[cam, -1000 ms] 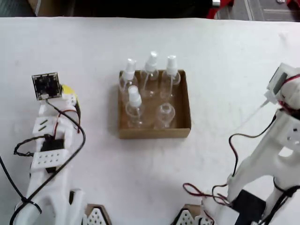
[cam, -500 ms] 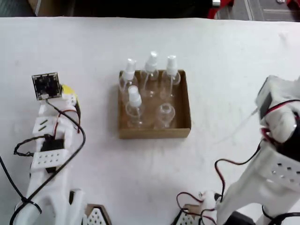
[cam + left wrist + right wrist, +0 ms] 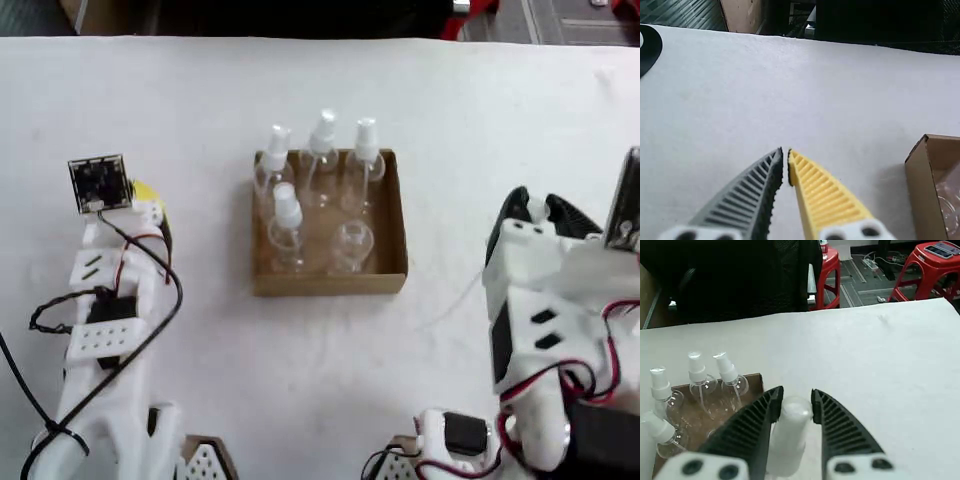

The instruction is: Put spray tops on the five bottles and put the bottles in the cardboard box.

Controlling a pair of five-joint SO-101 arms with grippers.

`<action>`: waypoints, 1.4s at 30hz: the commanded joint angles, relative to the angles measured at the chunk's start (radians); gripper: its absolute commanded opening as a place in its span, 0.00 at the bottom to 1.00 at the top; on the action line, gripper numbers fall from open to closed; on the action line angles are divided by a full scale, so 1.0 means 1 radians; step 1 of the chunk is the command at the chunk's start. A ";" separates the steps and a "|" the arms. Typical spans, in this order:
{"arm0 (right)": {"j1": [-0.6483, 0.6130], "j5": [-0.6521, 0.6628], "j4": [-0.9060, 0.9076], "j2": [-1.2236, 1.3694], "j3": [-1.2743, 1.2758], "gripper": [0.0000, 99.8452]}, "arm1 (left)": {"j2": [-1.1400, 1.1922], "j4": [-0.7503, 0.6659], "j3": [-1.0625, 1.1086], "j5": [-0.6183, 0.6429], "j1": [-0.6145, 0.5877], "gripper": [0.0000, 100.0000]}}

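The cardboard box [image 3: 330, 285] stands mid-table with five clear bottles in it. Three capped bottles [image 3: 322, 150] fill its back row, and a fourth capped bottle [image 3: 288, 225] is at front left. The front-right bottle [image 3: 352, 243] has an open neck. To the box's right, my right gripper [image 3: 540, 210] is shut on a white spray top [image 3: 791, 416], whose thin tube [image 3: 460, 295] trails toward the box's front corner. My left gripper [image 3: 785, 152] is shut with nothing in it, low over the cloth left of the box [image 3: 922, 185].
A white cloth [image 3: 200, 100] covers the table. Behind its far edge are a dark chair and red stools [image 3: 925, 265]. Both arm bases and their cables [image 3: 150, 300] sit along the near edge.
The right arm swung in from the right edge toward the box, carrying the spray top; its tube now trails near the box's front right corner. The left arm stayed still.
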 commanded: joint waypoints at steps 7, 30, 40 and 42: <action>-0.107 0.058 -0.303 -0.349 0.359 0.02 | 0.004 -0.018 -0.012 -0.009 0.015 0.03; -0.278 0.097 -1.010 -0.390 0.730 0.02 | 0.005 -0.023 -0.012 -0.009 0.015 0.03; -0.282 0.098 -1.247 -0.395 0.921 0.02 | 0.005 -0.023 -0.014 -0.009 0.015 0.03; -0.283 0.098 -1.247 -0.395 0.919 0.02 | 0.005 -0.023 -0.014 -0.009 0.015 0.03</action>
